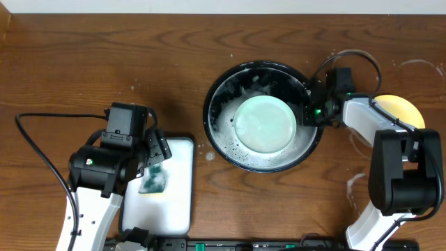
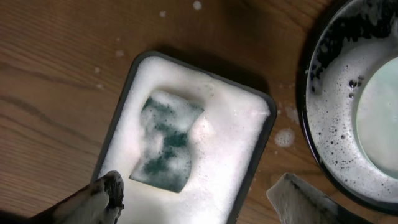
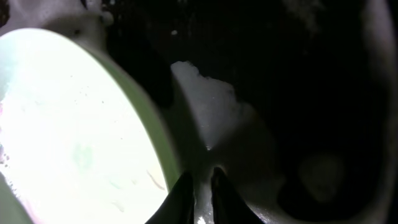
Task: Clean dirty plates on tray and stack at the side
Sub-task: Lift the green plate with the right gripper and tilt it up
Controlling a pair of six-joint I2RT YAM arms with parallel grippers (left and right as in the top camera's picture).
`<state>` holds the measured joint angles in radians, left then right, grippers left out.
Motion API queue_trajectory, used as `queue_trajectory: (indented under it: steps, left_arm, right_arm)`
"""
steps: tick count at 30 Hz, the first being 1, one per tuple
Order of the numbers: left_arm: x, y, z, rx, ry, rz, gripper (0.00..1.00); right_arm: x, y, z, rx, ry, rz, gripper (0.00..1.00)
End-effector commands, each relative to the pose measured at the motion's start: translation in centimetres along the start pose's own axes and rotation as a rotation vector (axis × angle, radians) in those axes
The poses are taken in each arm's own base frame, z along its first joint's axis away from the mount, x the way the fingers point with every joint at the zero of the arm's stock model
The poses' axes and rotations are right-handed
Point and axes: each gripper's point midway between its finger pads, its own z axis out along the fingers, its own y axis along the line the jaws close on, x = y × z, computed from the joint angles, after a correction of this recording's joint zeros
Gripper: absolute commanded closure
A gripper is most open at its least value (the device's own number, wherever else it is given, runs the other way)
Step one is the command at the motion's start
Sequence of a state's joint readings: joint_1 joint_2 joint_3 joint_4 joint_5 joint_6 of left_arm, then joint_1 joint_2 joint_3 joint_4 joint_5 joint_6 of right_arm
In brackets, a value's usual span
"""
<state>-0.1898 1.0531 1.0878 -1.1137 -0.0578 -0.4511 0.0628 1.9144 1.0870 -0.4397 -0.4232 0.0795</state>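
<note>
A pale mint-green plate (image 1: 265,124) lies flat in the round black tray (image 1: 217,132), among white suds. It also shows in the right wrist view (image 3: 74,130) and at the edge of the left wrist view (image 2: 380,112). My right gripper (image 1: 310,111) reaches into the tray from its right rim. Its fingertips (image 3: 199,183) are nearly together just beside the plate's right edge, with nothing visible between them. A yellow plate (image 1: 403,106) lies on the wood at the right, partly under the right arm. My left gripper (image 2: 199,205) is open and empty above a green sponge (image 2: 168,140). The third plate is out of view.
The sponge lies in a rectangular dish of white foam (image 1: 180,209), left of the tray (image 2: 311,124). White soapy stains mark the wood at the right (image 1: 418,66) and near the right arm's base (image 1: 355,183). Suds drops dot the wood between dish and tray (image 2: 285,138).
</note>
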Motion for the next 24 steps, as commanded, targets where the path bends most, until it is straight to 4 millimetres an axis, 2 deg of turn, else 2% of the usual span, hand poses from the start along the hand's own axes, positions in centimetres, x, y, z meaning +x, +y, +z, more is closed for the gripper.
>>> queue_trajectory:
  steps: [1,5,10,12,18,24]
  left_arm:
    - [-0.5,0.0,-0.4,0.005,-0.017,-0.005,0.18]
    - [-0.5,0.0,-0.4,0.005,-0.017,-0.005,0.19]
    - [-0.5,0.0,-0.4,0.005,-0.017,-0.005,0.19]
    - [-0.5,0.0,-0.4,0.005,-0.017,-0.005,0.19]
    - [-0.5,0.0,-0.4,0.005,-0.017,-0.005,0.19]
    - [-0.5,0.0,-0.4,0.005,-0.017,-0.005,0.18]
  right_arm:
    - [1.6,0.4,0.8,-0.062,0.061,0.006,0.88]
    - [0.6,0.3,-1.6,-0.036,0.012,0.002,0.85]
    - [-0.4,2.0,-4.4,-0.042,-0.049,-0.062,0.83]
    - [-0.3,2.3,-4.9,-0.042,-0.054,-0.092,0.82]
    - [0.6,2.7,-3.6,-0.048,-0.009,-0.119,0.80]
    - [1.1,2.1,-0.4,-0.059,0.032,-0.118,0.80]
